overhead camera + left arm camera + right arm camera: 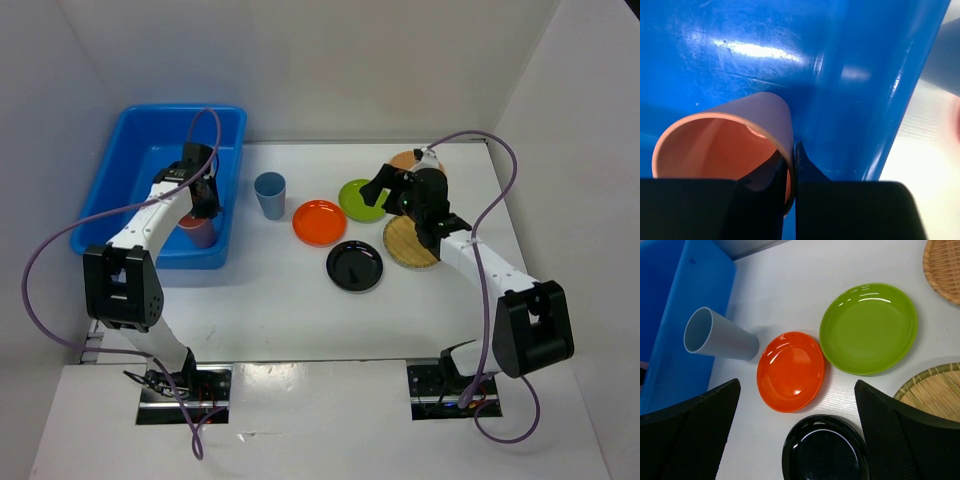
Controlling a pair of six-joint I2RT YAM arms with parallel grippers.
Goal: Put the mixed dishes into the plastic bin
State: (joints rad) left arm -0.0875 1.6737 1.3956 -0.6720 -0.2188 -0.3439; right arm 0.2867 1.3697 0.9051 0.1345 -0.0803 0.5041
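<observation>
- Pink cup (725,145): the left gripper (791,150) pinches its rim wall, one finger inside the mouth and one outside. The cup hangs inside the plastic bin (150,160), at the bin's 5 o'clock corner and close to its right wall. Whether its base touches the floor cannot be told.
- Handling, judged: the cup looks like thin, light, stiff, smooth plastic. A rim pinch suits it but may slip, and it should survive a short drop.
- Right gripper (796,383): fingers spread wide and empty, hovering over the plates.
- Dishes left on the table, running from the bin toward 3 o'clock: blue cup (270,193) upright just beside the bin, orange plate (319,221), lime green plate (360,199), and black plate (354,266) at the orange plate's 5 o'clock.
- Two bamboo discs (935,395) lie at the right gripper's 12 and 6 o'clock.
- Plates, judged: glossy, shallow and slippery, best taken at the raised edge. The discs look rougher and easier to grip.
- Writing: no brand, label or lettering is legible.
</observation>
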